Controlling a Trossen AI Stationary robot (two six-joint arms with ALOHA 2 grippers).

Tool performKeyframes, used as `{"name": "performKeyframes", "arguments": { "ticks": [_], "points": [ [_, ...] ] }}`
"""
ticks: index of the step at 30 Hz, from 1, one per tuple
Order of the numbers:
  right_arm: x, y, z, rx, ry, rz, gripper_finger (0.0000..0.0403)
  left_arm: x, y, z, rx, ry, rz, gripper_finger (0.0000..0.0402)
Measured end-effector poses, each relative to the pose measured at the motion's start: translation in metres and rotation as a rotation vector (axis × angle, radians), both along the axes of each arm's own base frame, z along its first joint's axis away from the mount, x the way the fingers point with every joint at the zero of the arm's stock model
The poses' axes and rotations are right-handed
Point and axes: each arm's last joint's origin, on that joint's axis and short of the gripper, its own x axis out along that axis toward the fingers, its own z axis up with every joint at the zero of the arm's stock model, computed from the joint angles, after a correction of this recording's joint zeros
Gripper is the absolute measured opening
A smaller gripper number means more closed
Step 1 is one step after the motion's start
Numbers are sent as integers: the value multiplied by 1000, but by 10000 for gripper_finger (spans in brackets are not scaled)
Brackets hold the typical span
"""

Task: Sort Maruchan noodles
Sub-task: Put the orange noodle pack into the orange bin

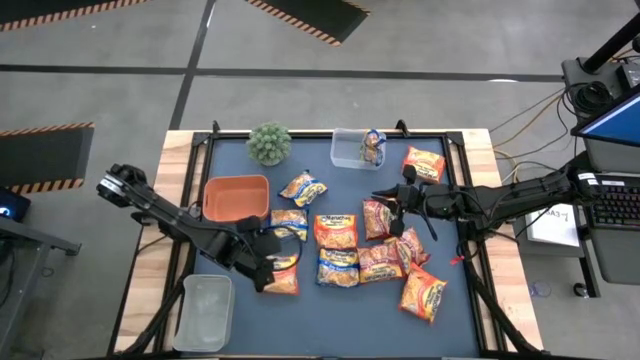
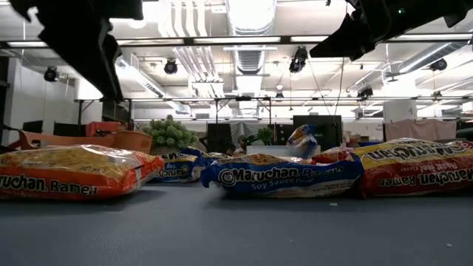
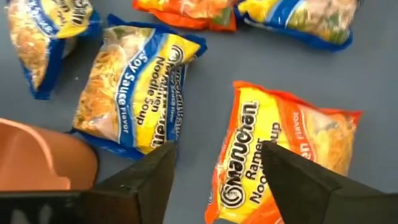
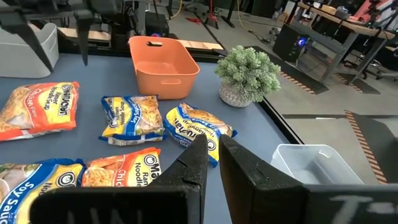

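hovering with its fingers spread wide, the left gripper (image 1: 268,262) hangs just above an orange packet (image 3: 273,155) of maruchan noodles near the orange tray (image 1: 236,199), holding nothing. the right gripper (image 1: 385,200) waits over the middle of the table (image 1: 460,320) with its fingers nearly together and empty. sorting looks barely begun: one blue-and-yellow packet (image 1: 373,146) stands inside the far clear tub (image 1: 350,149), while the orange tray and the near clear tub (image 1: 205,311) appear to hold none. about a dozen packets lie loose on the dark mat, most bunched in the centre, some overlapping, a few apart; a blue-and-yellow soy sauce packet (image 3: 134,87) lies just beside the tray. the packets are flat, rectangular pillows of glossy, crinkled plastic with crimped ends, likely slippery and soft under a pinch. the tubs and tray are smooth rigid plastic with rounded corners. a small potted plant (image 1: 269,143) sits at the far edge.
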Motion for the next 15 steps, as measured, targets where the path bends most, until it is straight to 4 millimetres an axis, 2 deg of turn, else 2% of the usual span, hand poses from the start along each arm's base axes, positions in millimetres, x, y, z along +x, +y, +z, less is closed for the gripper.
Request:
{"name": "performKeyframes", "arguments": {
  "ticks": [3, 7, 12, 15],
  "points": [
    [0, 0, 0, -1, 0, 0, 31, -4, -2, -12, -6, 0, -15, 236],
    [0, 0, 0, -7, 2, 2, 31, -13, -4, -22, -56, -66, -18, 229],
    [0, 0, 0, -7, 2, 2, 31, -32, 7, -26, -128, -186, 64, 211],
    [0, 0, 0, -6, 2, 2, 31, -39, 11, -29, -187, -284, 57, 202]
  ]
}}
